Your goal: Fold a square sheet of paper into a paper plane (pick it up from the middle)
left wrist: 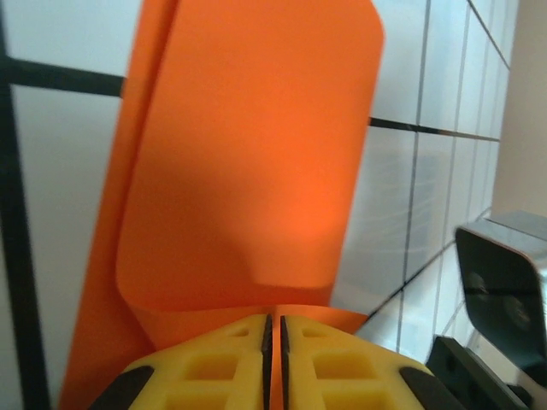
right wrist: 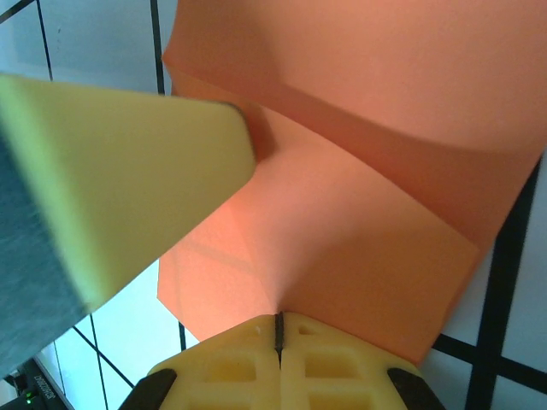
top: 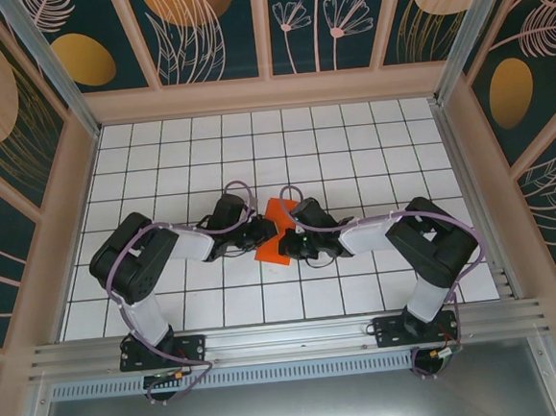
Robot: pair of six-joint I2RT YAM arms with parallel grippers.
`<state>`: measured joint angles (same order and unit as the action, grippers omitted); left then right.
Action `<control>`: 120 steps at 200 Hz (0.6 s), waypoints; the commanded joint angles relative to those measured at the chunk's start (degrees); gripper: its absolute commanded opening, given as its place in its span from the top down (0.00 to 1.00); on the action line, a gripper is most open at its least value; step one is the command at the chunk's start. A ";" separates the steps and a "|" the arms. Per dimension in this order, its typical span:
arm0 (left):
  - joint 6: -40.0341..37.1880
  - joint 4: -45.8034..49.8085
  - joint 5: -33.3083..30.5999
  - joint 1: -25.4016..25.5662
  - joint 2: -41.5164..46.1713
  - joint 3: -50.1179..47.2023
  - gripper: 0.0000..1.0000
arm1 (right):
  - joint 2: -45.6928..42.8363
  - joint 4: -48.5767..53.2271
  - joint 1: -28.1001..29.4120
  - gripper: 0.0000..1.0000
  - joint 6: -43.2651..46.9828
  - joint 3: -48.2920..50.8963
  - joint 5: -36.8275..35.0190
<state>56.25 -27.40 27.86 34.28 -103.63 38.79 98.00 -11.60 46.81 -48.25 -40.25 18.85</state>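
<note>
Bolted at the near edge, the left arm (top: 151, 252) and right arm (top: 425, 240) reach inward over the middle of the white tiled counter (top: 159, 160). The left hand (top: 264, 234) and right hand (top: 292, 240) sit nose to nose there, with the orange sheet of paper (top: 276, 212) between them. Up close, the left hand's yellow fingers (left wrist: 222, 359) are slightly apart at the sheet's lower edge (it is creased, not a flat square), and the right hand is pinched shut on the paper, a left finger (right wrist: 128, 188) touching it from the left.
</note>
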 commanded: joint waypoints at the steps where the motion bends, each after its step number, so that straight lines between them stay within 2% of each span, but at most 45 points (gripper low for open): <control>1: -1.99 2.94 -3.29 -0.27 -1.56 1.22 0.87 | 3.17 7.53 0.22 0.99 1.78 1.38 -1.01; 120: -6.52 8.78 -7.62 -3.69 -3.14 2.01 0.89 | 3.24 7.92 0.13 1.00 2.88 2.41 -0.73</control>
<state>53.34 -23.75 27.70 33.56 -104.42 40.64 98.06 -11.70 46.81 -46.98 -40.23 18.98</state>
